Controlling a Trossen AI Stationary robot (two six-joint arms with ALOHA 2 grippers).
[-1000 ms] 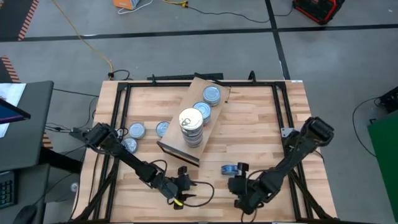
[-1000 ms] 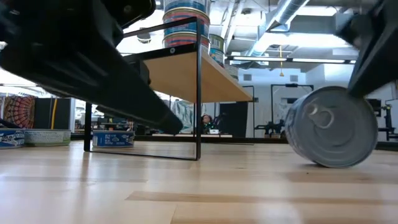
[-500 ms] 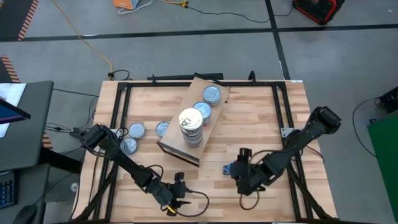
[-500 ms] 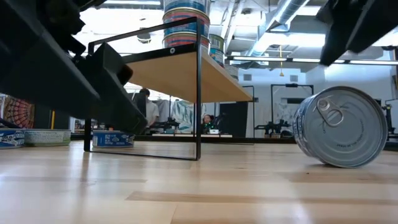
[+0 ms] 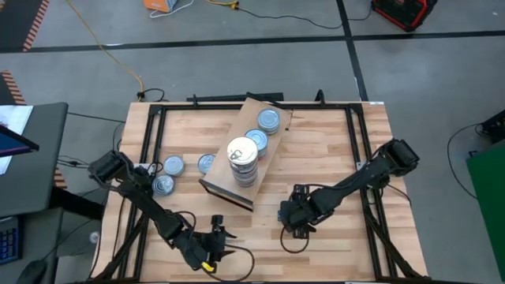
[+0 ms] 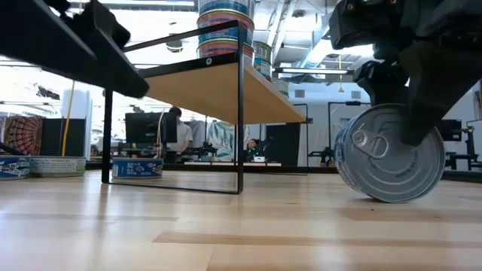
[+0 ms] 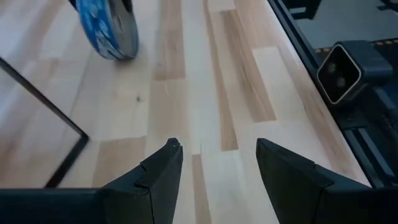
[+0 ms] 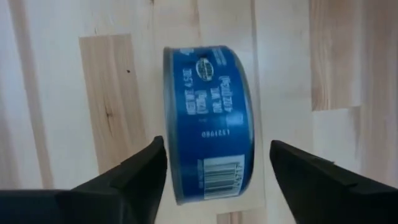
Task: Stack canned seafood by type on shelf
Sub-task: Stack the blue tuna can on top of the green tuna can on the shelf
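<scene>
A blue-walled can [image 8: 208, 124] with a silver pull-tab lid [image 6: 388, 162] stands on its rim on the table, right of the shelf. My right gripper [image 8: 217, 149] hangs over it, open, one finger on each flat side. The shelf [image 5: 264, 162], a light-wood board on a dark frame, carries a tall stack of cans [image 5: 242, 162] and two single cans [image 5: 268, 120]. Three more cans [image 5: 172, 166] sit on the table to its left. My left gripper [image 7: 217, 152] is open near the table's front edge [image 5: 215, 237], with nothing between its fingers. My right gripper comes down from above with its fingers [image 8: 143, 171] astride the can on its rim, facing the lid and the bottom. Whether either finger touches the can I cannot tell. The can rests on the table by its curved wall [image 6: 388, 197].
The shelf's dark frame legs [image 6: 241, 113] stand left of the rim-standing can. The table's black frame rails [image 5: 367, 158] run along the right and left sides. A camera mount [image 7: 342, 71] sits at the table's near edge. Bare wood lies between the two grippers.
My right gripper has gone from near the front edge toward the table's far side and now stands over the can. The can has rolled a little on its rim, its pull tab turning. My left gripper has drifted toward the table's left along the front edge.
</scene>
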